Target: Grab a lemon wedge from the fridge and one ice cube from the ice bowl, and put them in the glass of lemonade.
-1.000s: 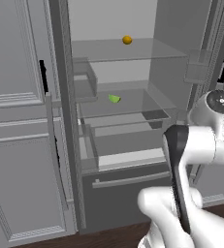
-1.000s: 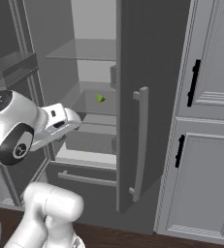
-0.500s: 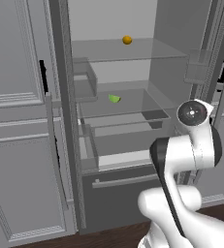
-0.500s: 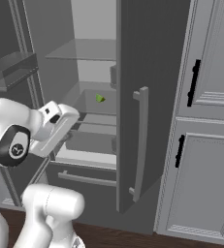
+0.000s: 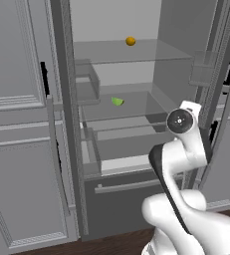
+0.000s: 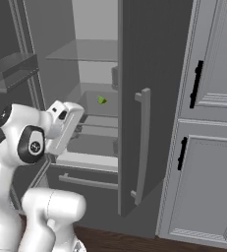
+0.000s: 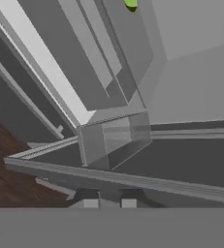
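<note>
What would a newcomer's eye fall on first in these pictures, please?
Probably the open fridge, pale grey inside between paneled grey cupboards. On its middle glass shelf lies a tiny yellow-green lemon wedge, with a small round orange-yellow fruit on the shelf above. The white arm rises in front, folded low.

A glossy white arm point(image 5: 178, 164) built of rounded, tube-like links is seen in both base views. The links are joined by dark grey to black bands, one curving across the lower link like a seam. A round dark cap with a small pale mark at its centre point(image 5: 180, 120) is set into 1 joint; a similar dark disc with a tiny pale emblem point(image 6: 32, 145) is seen in the right base view. The hand housing point(image 6: 66, 127) is boxy and white, with a small dark opening near its top.
</note>
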Controlling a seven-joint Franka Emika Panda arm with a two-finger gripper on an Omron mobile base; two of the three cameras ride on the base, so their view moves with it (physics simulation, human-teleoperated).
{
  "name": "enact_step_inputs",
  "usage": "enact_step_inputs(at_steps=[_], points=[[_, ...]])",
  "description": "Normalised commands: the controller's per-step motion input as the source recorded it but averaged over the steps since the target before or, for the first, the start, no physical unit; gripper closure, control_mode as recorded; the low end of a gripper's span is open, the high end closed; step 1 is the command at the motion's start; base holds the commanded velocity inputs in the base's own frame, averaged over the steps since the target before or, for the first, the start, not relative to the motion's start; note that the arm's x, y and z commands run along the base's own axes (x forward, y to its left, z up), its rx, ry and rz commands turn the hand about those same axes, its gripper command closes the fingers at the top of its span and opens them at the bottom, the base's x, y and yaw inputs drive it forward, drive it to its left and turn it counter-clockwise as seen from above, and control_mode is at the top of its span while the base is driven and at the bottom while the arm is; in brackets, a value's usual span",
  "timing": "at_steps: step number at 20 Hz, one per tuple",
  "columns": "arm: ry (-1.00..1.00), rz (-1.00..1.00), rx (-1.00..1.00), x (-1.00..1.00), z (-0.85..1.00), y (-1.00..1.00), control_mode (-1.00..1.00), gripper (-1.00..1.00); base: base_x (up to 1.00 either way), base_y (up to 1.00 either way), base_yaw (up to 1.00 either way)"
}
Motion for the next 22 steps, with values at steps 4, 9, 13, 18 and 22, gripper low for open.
enact_step_inputs(at_steps=[4,9,13,18,22], points=[[-0.03,0.07,-0.08,0.61,-0.11,0.0,-1.0,-1.0,0.0,0.0,0.0],[0.0,0.01,-0.05,0.65,-0.02,-0.32,-1.0,-1.0,0.0,0.0,0.0],[0.0,0.0,-0.03,0.54,-0.09,-0.62,-1.0,-1.0,0.0,0.0,0.0],[0.0,-0.02,-0.07,0.83,-0.18,-0.21,-1.0,-1.0,0.0,0.0,0.0],[0.0,-0.06,-0.12,0.97,-0.28,-0.08,-1.0,-1.0,0.0,0.0,0.0]])
